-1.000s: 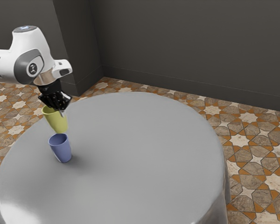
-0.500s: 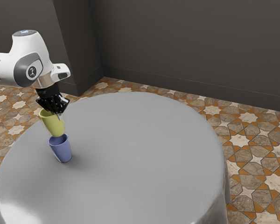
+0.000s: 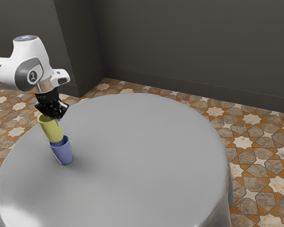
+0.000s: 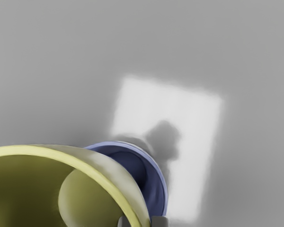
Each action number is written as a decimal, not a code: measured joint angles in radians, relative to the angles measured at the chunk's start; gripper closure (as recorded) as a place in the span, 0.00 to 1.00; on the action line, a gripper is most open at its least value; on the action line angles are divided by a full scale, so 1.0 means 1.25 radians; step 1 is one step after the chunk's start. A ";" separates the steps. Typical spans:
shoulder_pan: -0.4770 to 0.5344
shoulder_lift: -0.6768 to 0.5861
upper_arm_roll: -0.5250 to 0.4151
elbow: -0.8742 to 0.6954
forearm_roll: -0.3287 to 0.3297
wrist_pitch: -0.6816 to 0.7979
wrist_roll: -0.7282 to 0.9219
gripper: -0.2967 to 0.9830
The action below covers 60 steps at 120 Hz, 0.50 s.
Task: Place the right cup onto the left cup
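Item: my end effector [image 3: 58,120], narrow, its fingers [image 4: 159,221] on both sides of the yellow cup's wall, gripping it near the rim. Item: yellow cup [image 3: 51,130], mouth up, held over the left part of the table [image 3: 142,156] as the exterior view has it; presumably the "right cup" of the task. Item: blue cup [image 3: 62,153], upright on the table, just below the yellow one and slightly to the exterior view's right; presumably the receiver. Relation: the yellow base overlaps the blue mouth in the exterior view; contact, if any, cannot be told. In the wrist view part of the blue opening lies uncovered, so centring looks unfinished. Background: dark wall [image 3: 189,52] beyond the table's far edge. Step in hand, as judged: alignment before nesting. Next move: a slight shift toward the exterior view's right, straight lowering, release once seated. Hazard: the base catching the blue rim and tipping that cup.
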 joint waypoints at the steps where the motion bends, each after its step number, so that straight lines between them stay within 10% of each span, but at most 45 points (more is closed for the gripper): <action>1: 0.000 0.001 0.000 0.000 0.000 0.000 0.000 0.84; 60: 0.003 0.017 -0.006 0.006 -0.001 0.006 -0.002 0.84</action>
